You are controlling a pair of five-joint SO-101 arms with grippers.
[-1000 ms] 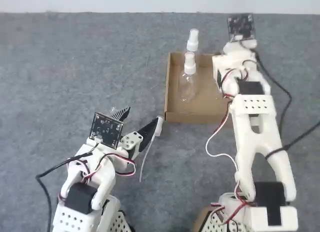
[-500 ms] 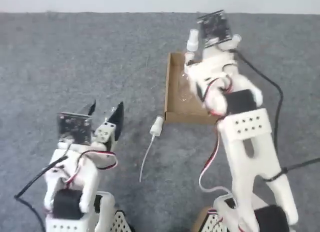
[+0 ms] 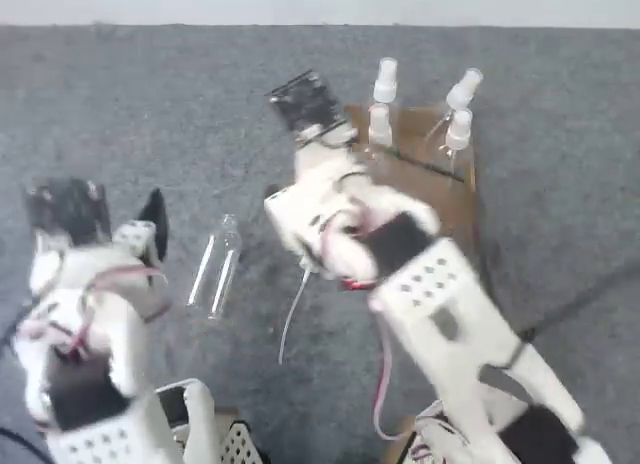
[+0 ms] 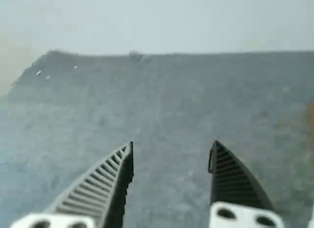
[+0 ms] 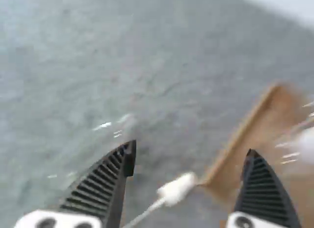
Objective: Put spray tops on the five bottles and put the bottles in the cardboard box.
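Grey, carpet-like cloth covers your worktop (image 3: 120,104), with a pale wall beyond its far edge. The cardboard box (image 3: 460,194) sits toward the far right corner, and four capped bottles (image 3: 457,134) stand at it. The uncapped bottle (image 3: 215,266) lies on its side mid-worktop, its long axis running from near edge to far edge, neck toward the far edge. The loose spray top (image 5: 175,189) lies just beside the box's near left corner, with its tube (image 3: 289,329) trailing toward the near edge.

Your left end effector (image 4: 171,148) is spread and empty. The uncapped bottle lies just to its right-edge side, nearer this arm than the other. Your right end effector (image 5: 190,152) is also spread, with the spray top lying in the gap between its fingers, not gripped. You'll likely want right for the bottle.
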